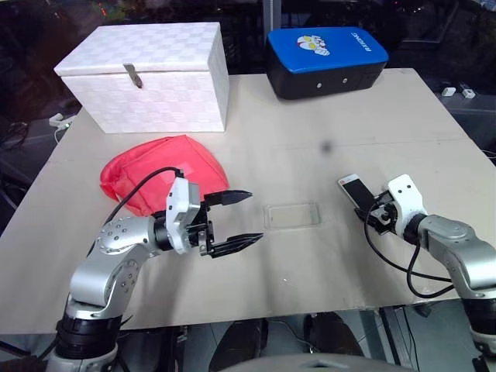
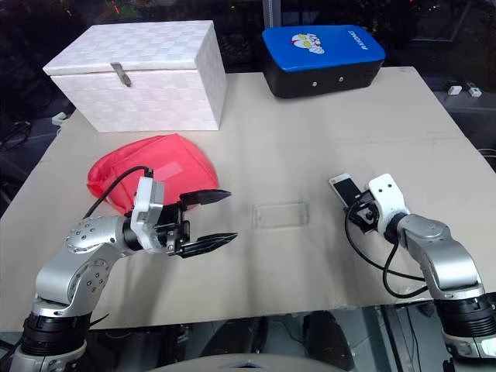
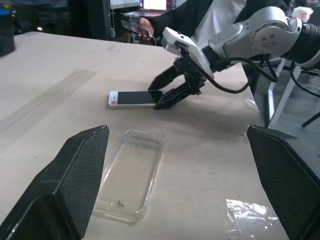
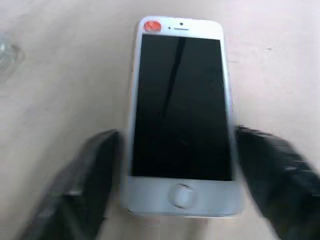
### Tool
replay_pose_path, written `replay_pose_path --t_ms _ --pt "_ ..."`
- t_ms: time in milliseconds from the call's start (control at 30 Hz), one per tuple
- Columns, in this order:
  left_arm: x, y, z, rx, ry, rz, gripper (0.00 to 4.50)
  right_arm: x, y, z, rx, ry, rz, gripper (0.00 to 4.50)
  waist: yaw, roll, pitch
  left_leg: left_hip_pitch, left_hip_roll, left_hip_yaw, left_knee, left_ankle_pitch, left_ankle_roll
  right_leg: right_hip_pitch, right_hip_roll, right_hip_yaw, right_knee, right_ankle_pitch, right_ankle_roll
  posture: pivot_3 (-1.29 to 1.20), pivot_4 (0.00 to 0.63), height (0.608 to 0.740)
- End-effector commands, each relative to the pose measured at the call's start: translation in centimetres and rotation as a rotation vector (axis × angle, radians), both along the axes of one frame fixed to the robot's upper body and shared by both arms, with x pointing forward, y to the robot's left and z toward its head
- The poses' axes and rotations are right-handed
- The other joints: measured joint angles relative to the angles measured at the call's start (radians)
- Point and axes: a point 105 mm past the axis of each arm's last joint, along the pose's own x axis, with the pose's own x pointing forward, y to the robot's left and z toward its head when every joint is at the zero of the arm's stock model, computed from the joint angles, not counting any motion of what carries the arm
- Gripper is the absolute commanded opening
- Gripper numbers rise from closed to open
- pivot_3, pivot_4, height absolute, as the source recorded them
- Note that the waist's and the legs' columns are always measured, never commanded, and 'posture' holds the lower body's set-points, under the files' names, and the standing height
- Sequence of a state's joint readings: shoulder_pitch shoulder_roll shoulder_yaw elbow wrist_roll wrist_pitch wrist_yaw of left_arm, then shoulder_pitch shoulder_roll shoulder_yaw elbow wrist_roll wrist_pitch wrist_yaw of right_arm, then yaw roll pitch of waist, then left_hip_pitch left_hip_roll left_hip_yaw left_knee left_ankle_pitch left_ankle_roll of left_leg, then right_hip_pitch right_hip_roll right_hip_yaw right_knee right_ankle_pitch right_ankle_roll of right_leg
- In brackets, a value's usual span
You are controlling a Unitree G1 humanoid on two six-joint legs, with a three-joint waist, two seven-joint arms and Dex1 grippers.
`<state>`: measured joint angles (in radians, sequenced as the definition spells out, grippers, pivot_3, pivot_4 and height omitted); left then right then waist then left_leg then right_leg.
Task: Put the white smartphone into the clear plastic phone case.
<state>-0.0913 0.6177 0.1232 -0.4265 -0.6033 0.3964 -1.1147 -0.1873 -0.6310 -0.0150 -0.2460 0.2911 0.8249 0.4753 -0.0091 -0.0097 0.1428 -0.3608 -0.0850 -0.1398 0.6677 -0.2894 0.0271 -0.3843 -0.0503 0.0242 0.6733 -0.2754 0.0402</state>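
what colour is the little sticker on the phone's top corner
Red-orange, on the white smartphone; the right wrist view shows it best.

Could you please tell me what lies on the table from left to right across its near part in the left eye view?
Crumpled red cloth bag → left gripper with its two black fingers spread open → clear plastic phone case lying flat → white smartphone with black screen → right gripper, its fingers either side of the phone's near end.

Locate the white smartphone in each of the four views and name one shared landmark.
Left eye: white smartphone, right of centre.
Right eye: right of centre.
Left wrist: upper middle.
Right wrist: centre.
Landmark: the right gripper straddles its near end.
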Motion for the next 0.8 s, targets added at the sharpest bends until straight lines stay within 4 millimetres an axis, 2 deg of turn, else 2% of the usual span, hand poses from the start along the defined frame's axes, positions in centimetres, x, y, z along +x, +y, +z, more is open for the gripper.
replay_pose_path --t_ms 33,200,267,333,533,600,700,800 --pt "-0.5 -0.3 1.2 -0.019 -0.046 0.001 4.50 -0.8 -1.0 -2.6 -0.014 0.121 -0.028 2.70 -0.001 0.000 0.000 0.000 0.000 0.000 0.000 0.000 0.000 0.000 0.000 0.000 -0.001 0.000 0.000 0.00 0.150 0.740" --pt "-0.3 -0.4 1.2 -0.017 -0.048 0.022 4.50 -0.4 -1.9 -2.0 -0.010 0.095 -0.050 2.70 0.000 -0.001 0.000 0.000 0.000 0.000 0.000 0.000 0.000 0.000 0.000 0.000 -0.001 0.000 0.000 0.00 0.150 0.740" --pt "-0.1 -0.5 1.2 -0.018 -0.049 0.024 4.50 -0.3 -2.0 -1.7 -0.021 0.081 -0.036 3.74 0.001 -0.001 0.000 0.000 0.000 0.000 0.000 0.000 0.000 0.000 0.000 0.000 -0.001 0.000 0.000 0.00 0.150 0.740" --pt "-0.1 -0.7 1.2 -0.017 -0.049 0.022 4.50 -0.3 -1.8 -1.7 -0.014 0.084 -0.025 4.46 0.001 0.000 0.000 -0.001 0.000 0.000 0.000 0.000 0.000 0.000 0.000 0.000 -0.002 0.000 0.000 0.00 0.150 0.740" --pt "0.2 -1.4 1.6 -0.015 -0.061 0.009 4.50 -0.7 -1.4 -2.4 -0.036 0.103 -0.007 4.46 0.002 0.000 0.000 -0.001 0.000 0.000 -0.002 0.000 0.000 0.000 0.000 0.000 -0.002 0.000 0.000 0.00 0.150 0.740" --pt "0.1 -1.7 1.8 -0.016 -0.063 0.006 4.50 -0.8 -1.1 -2.7 -0.025 0.119 0.005 3.95 0.001 0.000 0.000 -0.001 0.000 0.000 -0.002 0.000 0.000 0.000 0.000 0.000 -0.002 0.000 0.000 0.00 0.150 0.740" --pt "0.1 -2.0 2.1 -0.015 -0.066 0.005 4.50 -1.1 -0.8 -3.1 -0.012 0.139 0.022 2.82 -0.001 -0.001 0.000 -0.001 0.000 0.000 -0.002 0.000 0.000 0.000 0.000 0.000 -0.003 0.000 0.000 0.00 0.150 0.740" --pt "-0.2 -2.2 2.3 -0.014 -0.069 0.008 4.50 -1.3 -0.6 -3.2 -0.002 0.147 0.031 2.78 0.000 -0.001 0.000 -0.001 0.000 0.000 -0.002 0.000 0.000 0.000 0.000 0.000 -0.004 0.000 0.000 0.00 0.150 0.740"
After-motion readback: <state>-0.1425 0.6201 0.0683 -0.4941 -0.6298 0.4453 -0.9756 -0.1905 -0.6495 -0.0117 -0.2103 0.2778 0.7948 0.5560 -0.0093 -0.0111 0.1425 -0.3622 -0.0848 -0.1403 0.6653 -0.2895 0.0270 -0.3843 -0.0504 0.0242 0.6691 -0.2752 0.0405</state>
